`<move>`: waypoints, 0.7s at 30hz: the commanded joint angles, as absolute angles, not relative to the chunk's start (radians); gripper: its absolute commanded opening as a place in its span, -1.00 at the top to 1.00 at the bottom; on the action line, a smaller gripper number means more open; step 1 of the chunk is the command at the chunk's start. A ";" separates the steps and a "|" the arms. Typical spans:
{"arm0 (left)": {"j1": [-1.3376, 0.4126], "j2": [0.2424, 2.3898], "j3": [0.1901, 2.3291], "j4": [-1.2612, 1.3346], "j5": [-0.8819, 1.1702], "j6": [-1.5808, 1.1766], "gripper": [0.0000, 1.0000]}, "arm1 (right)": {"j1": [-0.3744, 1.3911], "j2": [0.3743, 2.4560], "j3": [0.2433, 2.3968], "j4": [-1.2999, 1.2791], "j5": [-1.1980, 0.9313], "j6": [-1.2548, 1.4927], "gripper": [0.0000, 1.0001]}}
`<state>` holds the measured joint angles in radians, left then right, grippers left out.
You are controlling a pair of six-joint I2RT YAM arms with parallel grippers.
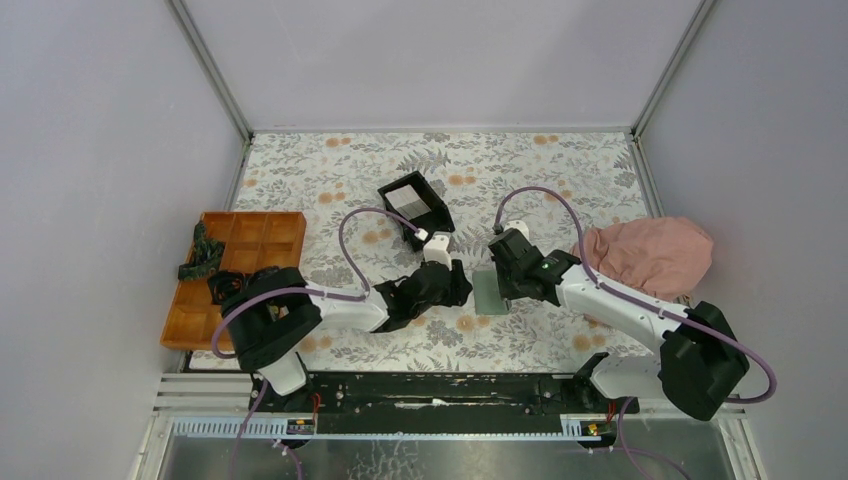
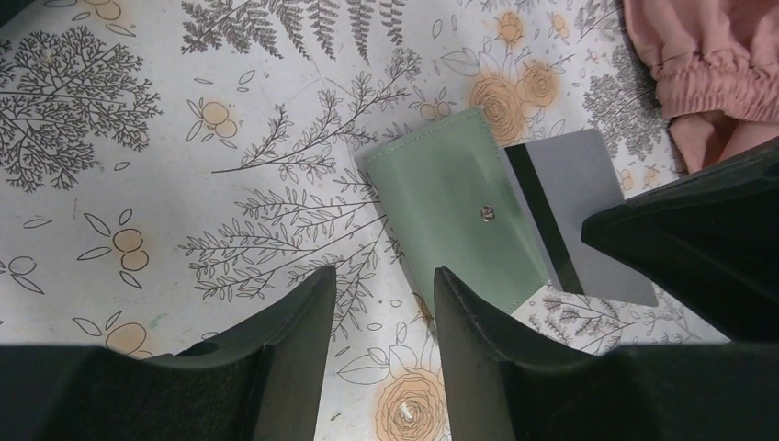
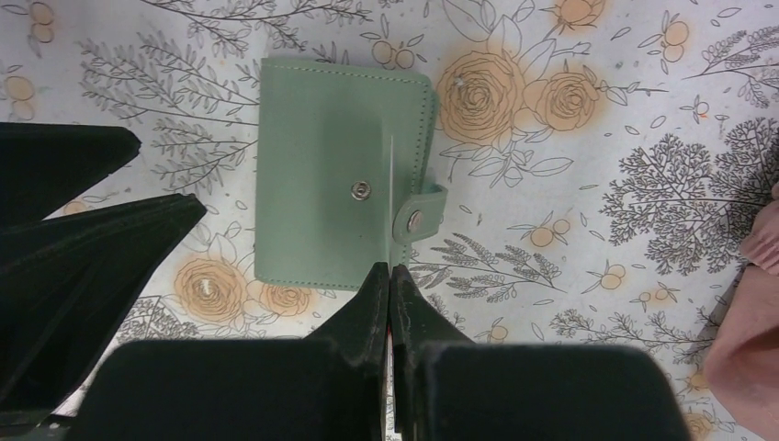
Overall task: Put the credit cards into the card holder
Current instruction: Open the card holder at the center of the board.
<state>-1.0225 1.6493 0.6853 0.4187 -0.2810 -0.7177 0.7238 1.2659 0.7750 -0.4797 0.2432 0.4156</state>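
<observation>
The sage-green card holder (image 3: 331, 202) lies folded flat on the floral cloth, its snap tab (image 3: 415, 219) undone at the right edge. My right gripper (image 3: 389, 271) is shut on a pale grey credit card (image 2: 579, 211) with a black stripe. It holds the card on edge over the holder's right side, so the right wrist view shows only a thin white line (image 3: 390, 197). My left gripper (image 2: 384, 276) stands open just left of the card holder (image 2: 455, 216), with nothing held between its fingers. From above, both grippers (image 1: 462, 285) (image 1: 503, 283) flank the card holder (image 1: 487, 293).
A black open-top box (image 1: 414, 208) stands behind the left gripper. An orange compartment tray (image 1: 262, 240) with dark items sits at the left edge. A pink bunched cloth (image 1: 650, 255) lies at the right. Grey walls close in the table.
</observation>
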 commanded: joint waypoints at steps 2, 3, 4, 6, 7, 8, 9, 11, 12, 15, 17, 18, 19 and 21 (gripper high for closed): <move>-1.034 1.669 0.715 0.404 -0.320 -0.692 0.00 | 0.733 1.273 0.808 -0.488 0.351 0.423 1.00; -1.035 1.671 0.716 0.402 -0.319 -0.692 0.00 | 0.733 1.270 0.808 -0.492 0.366 0.424 1.00; -1.034 1.672 0.718 0.398 -0.320 -0.691 0.00 | 0.733 1.266 0.808 -0.497 0.380 0.424 1.00; -1.034 1.678 0.722 0.397 -0.319 -0.690 0.00 | 0.733 1.266 0.810 -0.502 0.394 0.425 1.00; -1.036 1.679 0.723 0.397 -0.318 -0.690 0.00 | 0.733 1.266 0.810 -0.503 0.396 0.425 1.00; -1.036 1.683 0.724 0.396 -0.318 -0.690 0.00 | 0.733 1.267 0.810 -0.503 0.397 0.425 1.00; -1.038 1.685 0.727 0.395 -0.316 -0.690 0.00 | 0.733 1.268 0.809 -0.501 0.398 0.425 1.00; -1.039 1.690 0.731 0.393 -0.315 -0.689 0.00 | 0.732 1.271 0.804 -0.495 0.396 0.426 1.00; -1.039 1.691 0.731 0.392 -0.314 -0.689 0.00 | 0.731 1.273 0.801 -0.490 0.394 0.426 1.00; -1.041 1.693 0.733 0.390 -0.314 -0.687 0.00 | 0.712 1.267 0.786 -0.469 0.370 0.426 1.00; -1.041 1.692 0.731 0.388 -0.315 -0.686 0.00 | 0.685 1.255 0.766 -0.447 0.341 0.425 1.00; -1.042 1.693 0.731 0.387 -0.314 -0.686 0.00 | 0.666 1.246 0.755 -0.431 0.315 0.425 1.00; -1.042 1.693 0.730 0.387 -0.315 -0.686 0.00 | 0.645 1.236 0.741 -0.414 0.293 0.425 1.00; -1.043 1.693 0.729 0.387 -0.317 -0.685 0.01 | 0.609 1.216 0.717 -0.390 0.263 0.422 1.00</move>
